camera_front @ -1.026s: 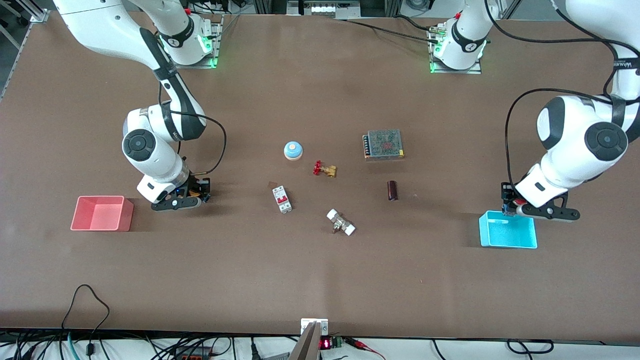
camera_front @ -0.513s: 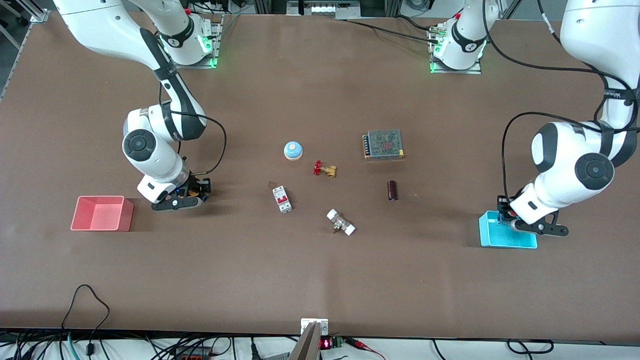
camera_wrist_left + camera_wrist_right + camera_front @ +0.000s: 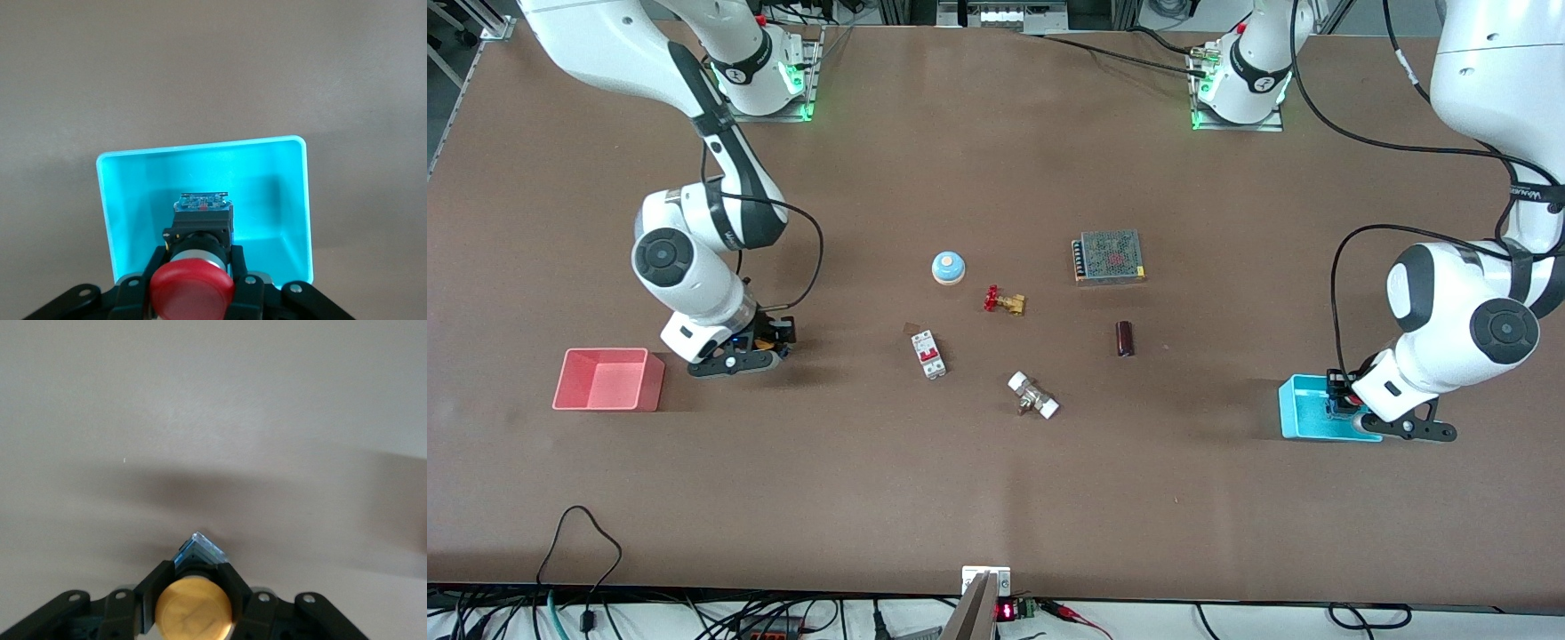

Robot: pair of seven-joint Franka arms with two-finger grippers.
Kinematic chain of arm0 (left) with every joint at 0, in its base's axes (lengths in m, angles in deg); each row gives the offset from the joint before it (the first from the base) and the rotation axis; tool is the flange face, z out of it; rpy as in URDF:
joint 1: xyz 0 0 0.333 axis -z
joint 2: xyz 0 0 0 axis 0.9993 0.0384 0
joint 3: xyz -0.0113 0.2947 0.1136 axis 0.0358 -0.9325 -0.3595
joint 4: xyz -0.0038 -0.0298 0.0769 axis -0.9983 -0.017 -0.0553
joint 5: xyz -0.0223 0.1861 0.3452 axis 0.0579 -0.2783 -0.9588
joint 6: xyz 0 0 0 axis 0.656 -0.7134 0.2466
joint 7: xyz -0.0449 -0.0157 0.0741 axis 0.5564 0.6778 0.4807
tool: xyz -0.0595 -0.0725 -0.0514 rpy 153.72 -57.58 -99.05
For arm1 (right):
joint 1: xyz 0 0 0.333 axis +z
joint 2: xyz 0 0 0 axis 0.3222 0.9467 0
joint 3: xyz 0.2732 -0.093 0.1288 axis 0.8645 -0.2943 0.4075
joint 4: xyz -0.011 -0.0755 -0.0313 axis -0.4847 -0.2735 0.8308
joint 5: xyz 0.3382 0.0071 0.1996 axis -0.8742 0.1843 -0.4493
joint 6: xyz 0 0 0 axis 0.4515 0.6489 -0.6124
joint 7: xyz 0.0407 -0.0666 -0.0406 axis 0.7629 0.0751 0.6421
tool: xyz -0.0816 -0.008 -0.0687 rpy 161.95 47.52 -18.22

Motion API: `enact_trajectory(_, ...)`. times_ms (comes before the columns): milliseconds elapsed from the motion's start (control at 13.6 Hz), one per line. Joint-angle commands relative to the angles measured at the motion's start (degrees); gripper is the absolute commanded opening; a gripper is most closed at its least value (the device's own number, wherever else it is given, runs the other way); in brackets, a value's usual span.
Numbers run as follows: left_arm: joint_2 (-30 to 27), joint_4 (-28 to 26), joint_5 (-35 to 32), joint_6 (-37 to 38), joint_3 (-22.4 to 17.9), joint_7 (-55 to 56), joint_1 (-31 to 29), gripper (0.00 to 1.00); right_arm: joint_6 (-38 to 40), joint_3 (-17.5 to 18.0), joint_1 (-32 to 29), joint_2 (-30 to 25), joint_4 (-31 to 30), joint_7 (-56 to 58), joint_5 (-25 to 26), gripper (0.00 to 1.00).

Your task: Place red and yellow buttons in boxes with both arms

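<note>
My left gripper (image 3: 1343,402) hangs over the cyan bin (image 3: 1303,420), shut on the red button. In the left wrist view the red button (image 3: 192,290), red cap and dark body, sits between the fingers (image 3: 239,261), just above the cyan bin's (image 3: 267,175) inside. My right gripper (image 3: 772,340) is low over the bare table beside the pink-red bin (image 3: 605,380), toward the table's middle. It is shut on the yellow button (image 3: 193,608), which shows in the right wrist view above brown tabletop. The pink-red bin holds nothing.
In the middle of the table lie a blue dome button (image 3: 948,267), a brass valve with red handle (image 3: 1004,301), a grey mesh-topped unit (image 3: 1109,256), a dark cylinder (image 3: 1125,339), a circuit breaker (image 3: 928,354) and a white-ended fitting (image 3: 1033,396).
My left gripper has carried the red button from the cyan bin's farther rim to over its inside, nearer the front camera. My right gripper has shifted slightly toward the pink-red bin.
</note>
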Motion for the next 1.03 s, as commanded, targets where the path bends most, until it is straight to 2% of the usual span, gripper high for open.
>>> enact_trajectory(0, 2.6, 2.5, -0.4, 0.6, 0.5, -1.3, -0.6, 0.13, 8.8, 0.2, -3.7, -6.7, 1.7, 5.6, -0.9, 0.32)
enact_trajectory(293, 3.7, 2.4, -0.4, 0.5, 0.5, -1.5, -0.7, 0.15, 13.3, 0.0, -10.9, -11.5, 4.2, 14.0, -2.8, 0.31)
enact_trajectory(586, 4.8, 2.4, -0.4, 0.4, 0.5, -0.8, -0.6, 0.36, 11.7, -6.7, -12.7, -6.9, 10.2, 25.0, -3.5, 0.31)
enact_trajectory(733, 4.7, 2.4, -0.4, 0.4, 0.5, -0.8, -0.7, 0.63, 7.9, -8.3, -13.7, -3.5, 12.4, 28.2, -3.5, 0.31)
enact_trajectory(806, 4.5, 2.5, -0.4, 0.4, 0.5, -0.9, -0.7, 0.84, 5.7, -8.3, -14.7, -1.6, 13.0, 29.6, -3.6, 0.31)
enact_trajectory(880, 4.0, 2.5, -0.4, 0.5, 0.5, -1.0, -0.7, 1.00, 3.6, -8.3, -15.3, 0.0, 13.2, 30.3, -3.9, 0.31)
enact_trajectory(953, 3.5, 2.5, -0.4, 0.5, 0.5, -1.1, -0.7, 1.00, 1.0, -8.3, -15.5, 1.4, 13.2, 30.4, -4.0, 0.31)
